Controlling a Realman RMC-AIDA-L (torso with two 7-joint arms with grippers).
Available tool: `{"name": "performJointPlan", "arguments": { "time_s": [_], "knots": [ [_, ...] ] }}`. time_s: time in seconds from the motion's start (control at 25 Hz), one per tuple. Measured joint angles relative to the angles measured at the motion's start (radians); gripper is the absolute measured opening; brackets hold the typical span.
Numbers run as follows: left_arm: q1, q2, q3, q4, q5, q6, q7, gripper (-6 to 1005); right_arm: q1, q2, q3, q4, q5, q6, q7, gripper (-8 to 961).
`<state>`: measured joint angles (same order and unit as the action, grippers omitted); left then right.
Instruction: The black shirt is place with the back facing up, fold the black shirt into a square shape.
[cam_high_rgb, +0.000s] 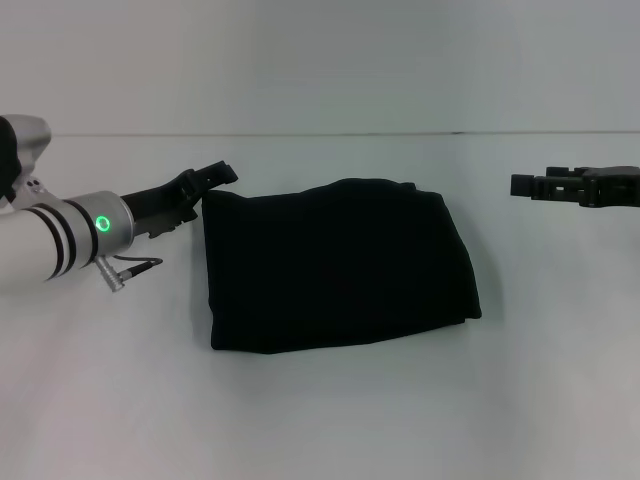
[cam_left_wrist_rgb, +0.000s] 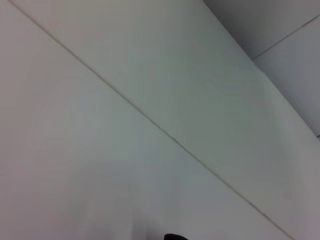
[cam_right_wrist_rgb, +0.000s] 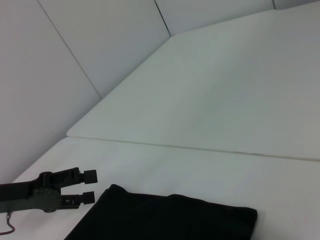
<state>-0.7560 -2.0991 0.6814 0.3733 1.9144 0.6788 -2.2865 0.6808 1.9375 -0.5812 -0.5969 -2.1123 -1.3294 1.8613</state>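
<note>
The black shirt (cam_high_rgb: 340, 265) lies folded into a rough rectangle in the middle of the white table (cam_high_rgb: 320, 420), plain black side up, with no lettering showing. My left gripper (cam_high_rgb: 212, 186) hovers at the shirt's far left corner, fingers apart and holding nothing. The right wrist view shows the same open left gripper (cam_right_wrist_rgb: 91, 186) just beside the shirt's (cam_right_wrist_rgb: 165, 220) corner. My right gripper (cam_high_rgb: 522, 186) hangs off to the right, well away from the fabric. The left wrist view shows mostly table and some floor.
The table's far edge (cam_high_rgb: 320, 133) meets another white tabletop behind the shirt. Bare tabletop surrounds the shirt on all sides. A thin cable (cam_high_rgb: 135, 268) dangles from my left wrist.
</note>
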Motion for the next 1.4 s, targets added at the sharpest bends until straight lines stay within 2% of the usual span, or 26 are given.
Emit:
{"name": "performJointPlan", "arguments": {
  "time_s": [0.64, 1.08, 1.4],
  "knots": [
    [-0.019, -0.004, 0.038, -0.017, 0.002, -0.034, 0.007, 949, 0.006, 0.001, 0.001, -0.001, 0.0, 0.003, -0.001, 888],
    [-0.027, -0.009, 0.074, -0.021, 0.0, -0.028, 0.022, 847, 0.011, -0.003, 0.001, -0.001, 0.001, 0.015, -0.005, 886],
    [-0.025, -0.02, 0.077, -0.008, -0.008, -0.054, 0.05, 686, 0.013, -0.001, 0.001, -0.001, 0.001, 0.024, -0.01, 885]
  ]
}}
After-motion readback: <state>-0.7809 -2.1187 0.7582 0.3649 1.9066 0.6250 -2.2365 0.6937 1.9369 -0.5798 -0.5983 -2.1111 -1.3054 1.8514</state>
